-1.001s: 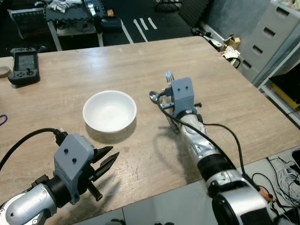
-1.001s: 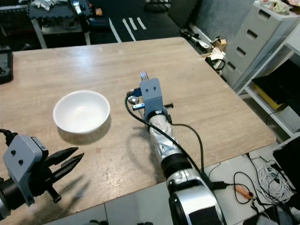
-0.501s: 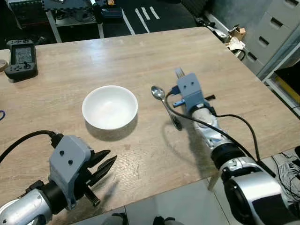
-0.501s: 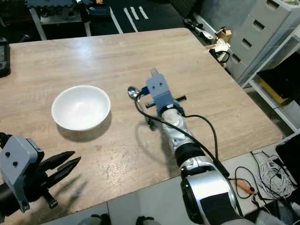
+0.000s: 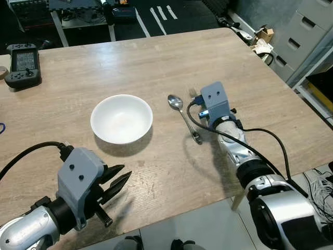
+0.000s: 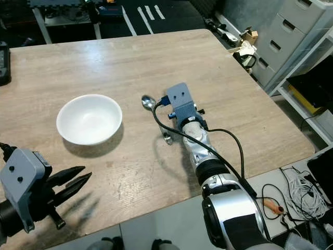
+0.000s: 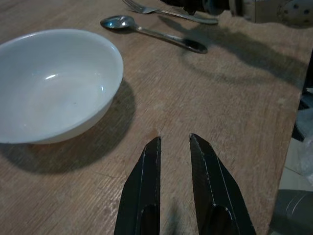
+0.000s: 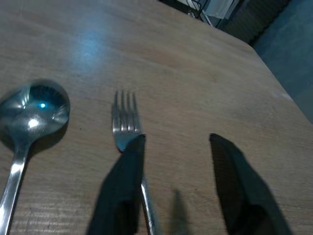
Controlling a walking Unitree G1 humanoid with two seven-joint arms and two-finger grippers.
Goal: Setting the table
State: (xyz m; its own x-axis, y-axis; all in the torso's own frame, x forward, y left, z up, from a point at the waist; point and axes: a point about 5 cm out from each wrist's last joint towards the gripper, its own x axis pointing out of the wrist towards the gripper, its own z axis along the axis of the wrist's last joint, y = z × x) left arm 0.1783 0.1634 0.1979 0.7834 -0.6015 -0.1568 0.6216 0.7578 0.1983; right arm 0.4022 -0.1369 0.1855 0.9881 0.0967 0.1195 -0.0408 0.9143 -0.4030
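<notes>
A white bowl point(image 5: 122, 118) stands empty on the wooden table point(image 5: 156, 62). To its right lies a metal spoon point(image 5: 183, 117), its bowl pointing away from me. Beside the spoon a fork point(image 8: 126, 122) lies flat on the wood, tines pointing away. My right gripper point(image 8: 176, 142) hovers low over the fork's handle, open, with one finger point(image 8: 124, 181) covering part of the handle. My left gripper point(image 5: 122, 177) hangs near the table's front edge, short of the bowl point(image 7: 49, 83), with a narrow gap between its fingers and nothing in it.
A black handheld controller point(image 5: 23, 65) lies at the table's far left. Grey drawers point(image 5: 307, 31) stand to the right, and cables point(image 5: 317, 198) lie on the floor by the table's right front corner. A rack point(image 5: 83, 15) stands beyond the far edge.
The camera has shifted. My right gripper has moved to the right and down and let go of the fork, which now lies on the table. The left gripper, bowl and spoon have stayed put.
</notes>
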